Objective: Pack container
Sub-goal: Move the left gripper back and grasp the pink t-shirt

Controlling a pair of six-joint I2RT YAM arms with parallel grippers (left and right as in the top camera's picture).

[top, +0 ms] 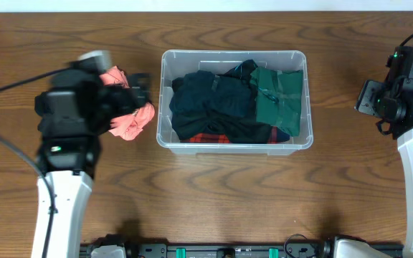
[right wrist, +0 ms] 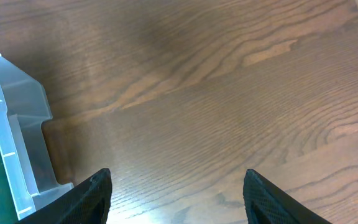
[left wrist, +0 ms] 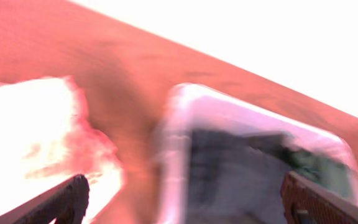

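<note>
The clear plastic container (top: 165, 100) stands mid-table, holding dark navy, green and red-plaid clothes. It also shows blurred in the left wrist view (left wrist: 179, 137) and at the left edge of the right wrist view (right wrist: 5, 143). A crumpled salmon-pink garment (top: 129, 123) lies on the table left of the container, overexposed in the left wrist view (left wrist: 36, 137). My left gripper (top: 133, 92) hovers over the garment, fingers wide apart and empty (left wrist: 188, 202). My right gripper (right wrist: 178, 196) is open and empty over bare wood, right of the container.
The wooden table (top: 228, 193) extends all round the container. A dark rail with fittings (top: 214, 251) runs along the front edge. The right arm is at the far right.
</note>
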